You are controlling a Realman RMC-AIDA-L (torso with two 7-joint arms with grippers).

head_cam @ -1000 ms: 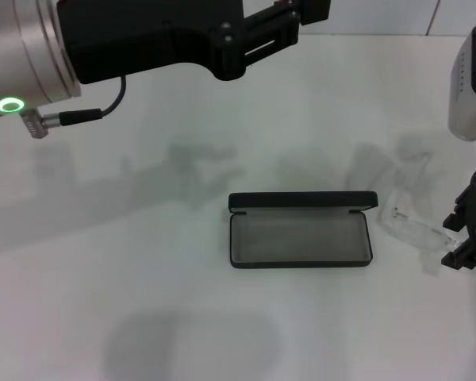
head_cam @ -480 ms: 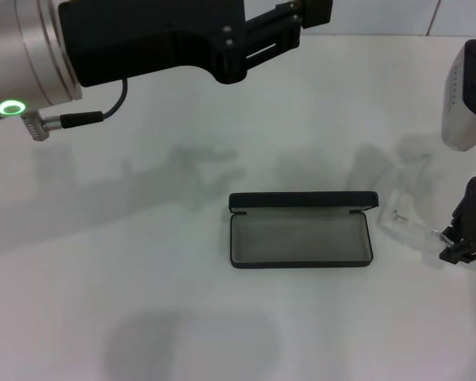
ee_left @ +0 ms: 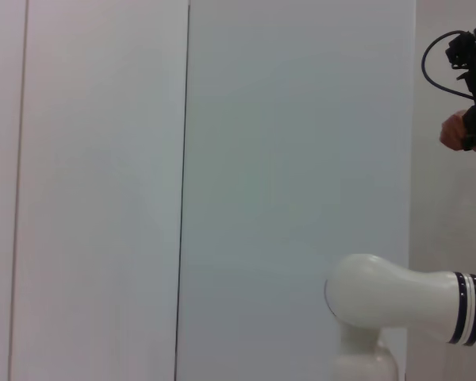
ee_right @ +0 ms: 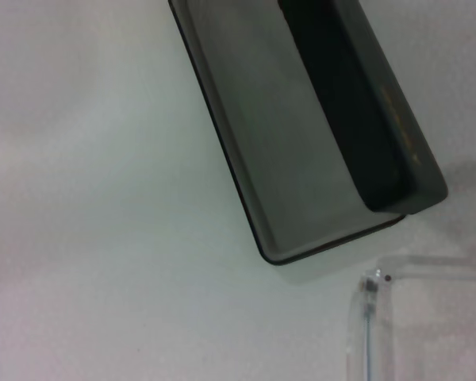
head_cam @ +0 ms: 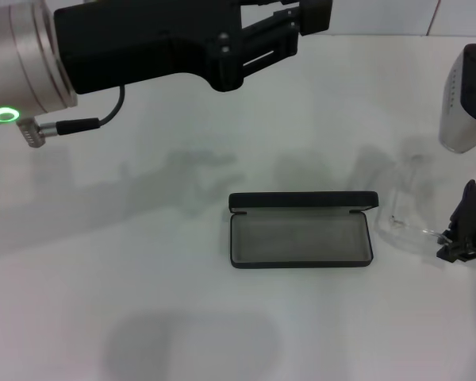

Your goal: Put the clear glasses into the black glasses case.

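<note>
Right end effector [head_cam: 462, 238] sits low at the three o'clock edge of the head view, down on the far tip of the clear glasses [head_cam: 408, 214], and it looks to be pinching that end, though whether its fingers are truly pressed together on the plastic I cannot tell from here. Those glasses lie on the white surface [head_cam: 143, 278] just beside the black glasses case [head_cam: 301, 238], off its three o'clock end, and the right wrist view catches one clear arm and its hinge [ee_right: 370, 279] close to the case's corner. From the end effector, the case lies toward nine o'clock, its long axis running nine to three, lid tipped up along the twelve o'clock side. Grey lining shows bare; nothing is inside the case. Right arm is plainly the nearer one, so the coming move, I judge, is a carry toward nine o'clock with the glasses turned to lie along the case. Left end effector [head_cam: 301, 17] hangs high near twelve o'clock, well apart from everything, its fingers' state not readable.
</note>
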